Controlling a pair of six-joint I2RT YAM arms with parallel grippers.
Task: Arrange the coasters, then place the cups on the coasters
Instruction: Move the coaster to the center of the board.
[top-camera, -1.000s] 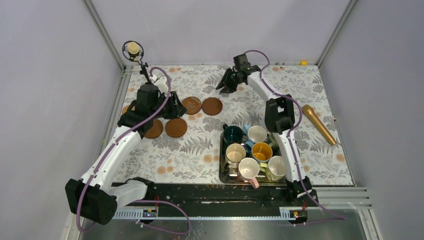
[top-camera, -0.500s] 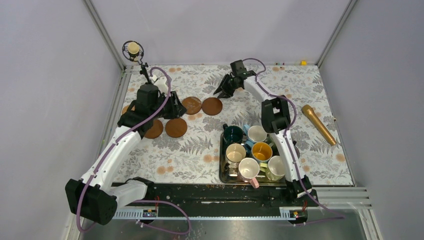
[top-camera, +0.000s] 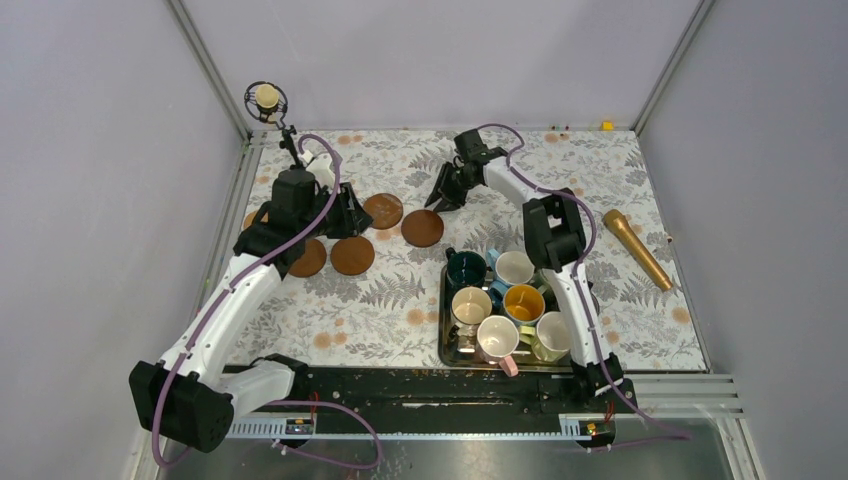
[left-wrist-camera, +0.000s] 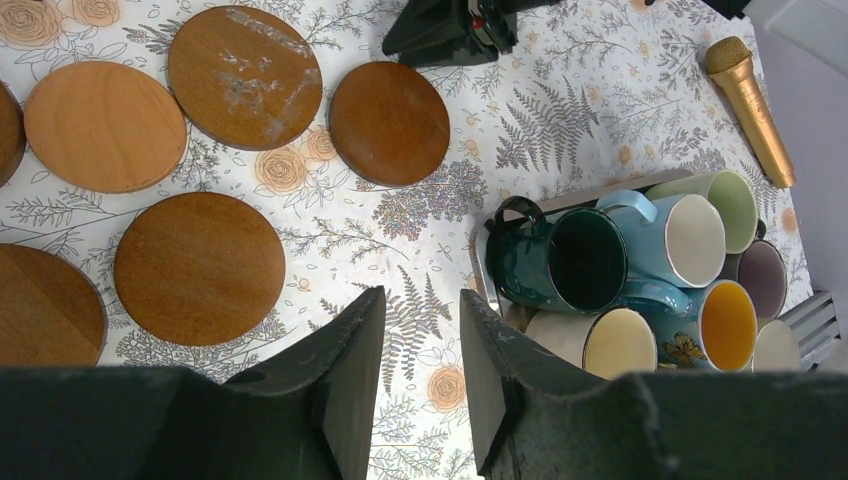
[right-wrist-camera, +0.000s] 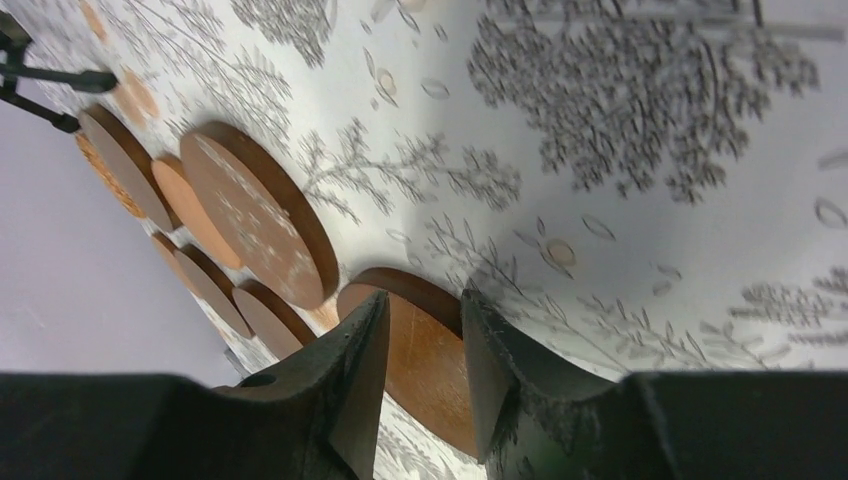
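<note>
Jaws on the right gripper (right-wrist-camera: 424, 297) stand narrowly parted with nothing pinched between them. Their tips appear to rest at the far edge of one brown coaster (top-camera: 423, 228), and from where I stand that looks like a push-and-slide rather than a lift, since a disc this thin, lying flat on the flowered tablecloth (top-camera: 600, 170), offers little to pinch. The left gripper (left-wrist-camera: 422, 297) is likewise a little open and empty, hanging over the cloth just beside the other coasters (top-camera: 352, 255), which lie bunched at the left and are not yet spread out for mugs. The cups (top-camera: 523, 302) all wait crowded in the steel tray (top-camera: 441, 335) near the right arm's base, so arranging seems to come first. Against a second ago, the right arm has swung from the far middle of the table toward the near side. Its coaster has slid with it, away from the scuffed coaster (top-camera: 383, 210) and closer to the tray, while the left arm has not stirred.
</note>
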